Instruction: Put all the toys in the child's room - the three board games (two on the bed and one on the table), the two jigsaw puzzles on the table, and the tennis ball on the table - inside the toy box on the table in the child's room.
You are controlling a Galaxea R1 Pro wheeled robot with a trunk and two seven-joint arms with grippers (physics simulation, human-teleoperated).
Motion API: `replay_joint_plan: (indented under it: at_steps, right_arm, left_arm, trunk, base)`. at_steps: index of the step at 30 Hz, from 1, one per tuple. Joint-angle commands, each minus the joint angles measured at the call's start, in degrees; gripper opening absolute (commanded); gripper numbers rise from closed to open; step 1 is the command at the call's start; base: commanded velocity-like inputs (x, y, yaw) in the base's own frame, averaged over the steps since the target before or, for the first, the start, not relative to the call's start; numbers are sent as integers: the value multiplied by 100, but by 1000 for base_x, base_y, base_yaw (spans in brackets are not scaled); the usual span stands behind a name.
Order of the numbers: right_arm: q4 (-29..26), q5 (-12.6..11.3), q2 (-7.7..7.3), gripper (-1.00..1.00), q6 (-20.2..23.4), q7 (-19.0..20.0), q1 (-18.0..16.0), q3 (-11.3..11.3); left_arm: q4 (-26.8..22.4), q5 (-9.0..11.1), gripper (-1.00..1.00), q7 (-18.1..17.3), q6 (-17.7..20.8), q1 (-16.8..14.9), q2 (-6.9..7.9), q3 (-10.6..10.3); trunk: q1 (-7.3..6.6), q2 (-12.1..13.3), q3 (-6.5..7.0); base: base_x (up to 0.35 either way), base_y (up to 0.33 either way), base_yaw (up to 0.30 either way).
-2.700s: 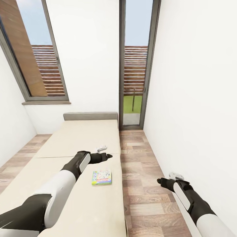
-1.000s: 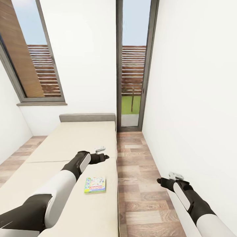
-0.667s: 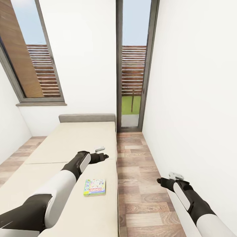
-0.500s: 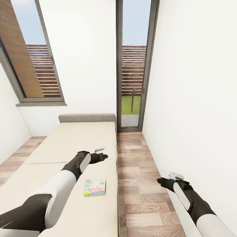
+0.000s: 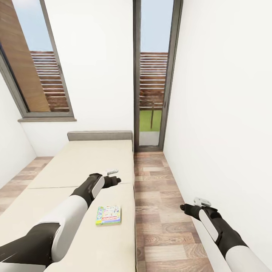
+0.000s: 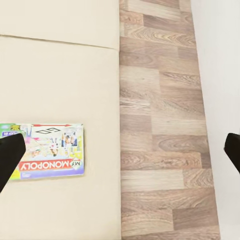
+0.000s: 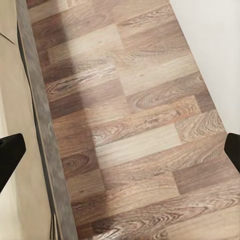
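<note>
Risk first: I judge the main hazard to be a failed pickup of the board game. It lies flat on the bed, so a tool finger may skid over the cover and push it along the soft mattress, or off the near edge onto the floor, since it sits close to that side. The left tool hangs above the mattress beyond the game, not touching it; in the left wrist view its dark fingertips stand wide apart with nothing between them. The right tool is held over the floor near the wall, likewise spread wide and empty. The game is a thin rectangular box with a green and white cartoon cover, face up, undamaged as far as I can see.
</note>
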Motion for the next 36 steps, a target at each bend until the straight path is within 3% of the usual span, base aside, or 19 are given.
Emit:
replay_joint_plan:
  at_steps: [1,16,26,36]
  right_arm:
    - [-9,-60,-8,100,15,-51,-5,31]
    - [-9,-60,-8,100,15,-51,-5,31]
    - [-9,-60,-8,100,15,-49,-5,31]
    - [-9,-59,-7,100,15,-49,-5,31]
  left_arm:
    - [-9,36,100,33,34,-4,-6,36]
    - [-9,22,100,82,34,-4,-8,35]
    - [-9,34,100,499,1,-4,-8,43]
    - [-9,36,100,573,-10,-4,-8,38]
  trunk:
    - [4,-13,-13]
    - [4,-13,-13]
    - [4,-13,-13]
    - [4,-13,-13]
  base:
    - [7,0,0]
    - [1,0,0]
    - [12,0,0]
    - [33,0,0]
